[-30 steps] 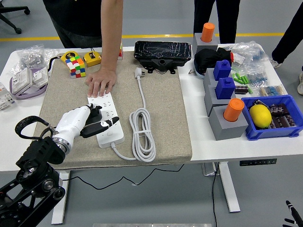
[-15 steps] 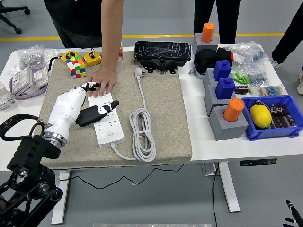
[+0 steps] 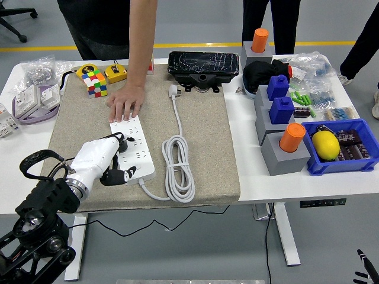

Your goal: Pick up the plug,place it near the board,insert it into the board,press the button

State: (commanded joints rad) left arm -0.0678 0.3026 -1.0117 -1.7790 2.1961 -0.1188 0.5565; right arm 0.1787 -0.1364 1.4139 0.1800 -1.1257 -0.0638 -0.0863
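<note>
Centrally, a white board [image 3: 135, 151] lies lengthwise on a grey mat [image 3: 201, 160] covering most of the white table [image 3: 278, 183]. Left hand [image 3: 102, 163], white with black fingertips, enters from the lower left and rests over the near left part of the board; its fingers [image 3: 121, 176] are curled, with one black tip at the board's near end and the other over its middle. A small black plug [image 3: 122, 144] sits on the board just beyond this hand; whether the fingers actually grip it cannot be told. At the far end of the board, a person's hand [image 3: 125, 103] presses flat on the mat and board edge. White cable [image 3: 177, 168] runs from the board's near end into a coil just right of it, then leads away to a white cable plug [image 3: 173, 90] lying near a black case [image 3: 204, 65]. Just inside the mat's far left corner stands a coloured cube [image 3: 94, 81]. Well apart on the right, grey blocks [image 3: 283, 155] carry orange and blue pieces beside a blue bin [image 3: 349, 163].
</note>
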